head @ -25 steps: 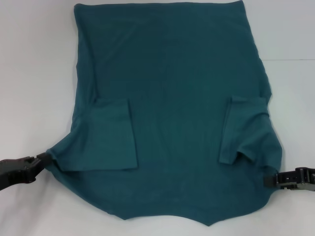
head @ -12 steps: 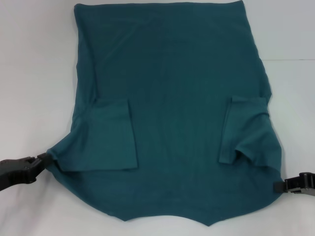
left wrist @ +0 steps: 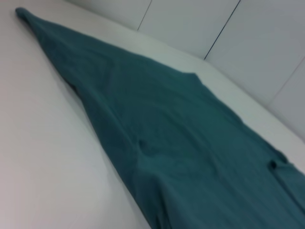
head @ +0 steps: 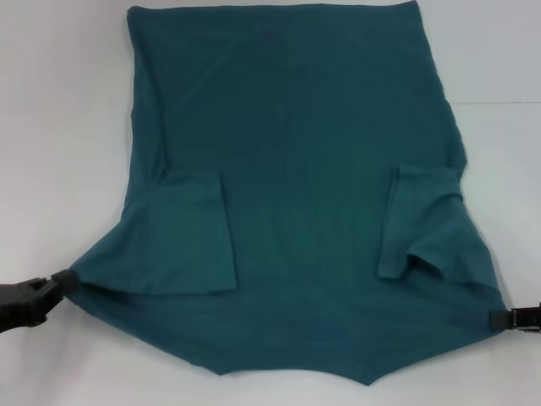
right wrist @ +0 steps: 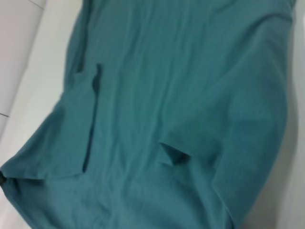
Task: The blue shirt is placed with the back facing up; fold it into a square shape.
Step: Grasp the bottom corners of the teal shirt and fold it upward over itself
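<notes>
- Shirt first: the large plain dark teal-blue knit short-sleeved shirt (head: 296,161) lies flat on the white table (head: 59,101), filling the middle of the head view from the top edge almost to the bottom edge.
- At lower left of the head view, the black left gripper (head: 61,279) pinches the shirt's left corner, its fingers closed on the cloth; the fabric runs to a taut point there, so the hold looks meant to stretch that side outward.
- Just right of that corner, the left sleeve (head: 182,233) is folded inward onto the body, lying flat as a neat panel.
- At the bottom centre, the near edge (head: 363,382) curves inward between two small points.
- Toward the right, the right sleeve (head: 423,224) is also folded in, though its lower end is rumpled and lifted.
- At the lower right edge of the head view, the black right gripper (head: 494,318) meets the shirt's right corner and appears clamped on it, since the cloth pulls to a point there too.
- Judging from both pulled corners, the arms are spreading the cloth smooth so a later fold can make a square.
</notes>
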You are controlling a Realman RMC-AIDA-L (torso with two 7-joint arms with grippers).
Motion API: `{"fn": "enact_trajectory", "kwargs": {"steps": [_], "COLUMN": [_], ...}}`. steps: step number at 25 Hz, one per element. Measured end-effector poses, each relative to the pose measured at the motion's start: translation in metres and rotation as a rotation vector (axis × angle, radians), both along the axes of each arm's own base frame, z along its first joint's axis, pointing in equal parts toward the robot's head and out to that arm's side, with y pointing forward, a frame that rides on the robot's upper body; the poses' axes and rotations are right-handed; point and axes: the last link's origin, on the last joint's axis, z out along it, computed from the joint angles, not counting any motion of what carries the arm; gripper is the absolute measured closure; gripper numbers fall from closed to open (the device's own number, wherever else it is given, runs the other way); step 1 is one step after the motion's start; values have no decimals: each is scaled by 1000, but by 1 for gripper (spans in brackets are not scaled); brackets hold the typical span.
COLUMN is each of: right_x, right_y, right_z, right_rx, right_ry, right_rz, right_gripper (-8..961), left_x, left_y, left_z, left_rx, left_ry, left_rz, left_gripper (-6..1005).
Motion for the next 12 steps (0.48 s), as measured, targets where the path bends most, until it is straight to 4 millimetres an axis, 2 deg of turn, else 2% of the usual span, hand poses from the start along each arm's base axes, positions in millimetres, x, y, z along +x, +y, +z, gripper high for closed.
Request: {"fn": "enact_trajectory", "kwargs": {"steps": [5,12], "right_x": [5,8], "right_y": [-13,-30], "right_z": [6,13], "right_rx": [48,78], "right_ry": [31,58], "right_rz": [49,117], "right_gripper": [902,901], "left_x": [-3,-8], "left_y": [-18,-45], "left_z": [9,11], "left_rx": [9,5], "left_ry": [-43,-106], "left_rz": [4,43], "left_gripper": [938,936]}}
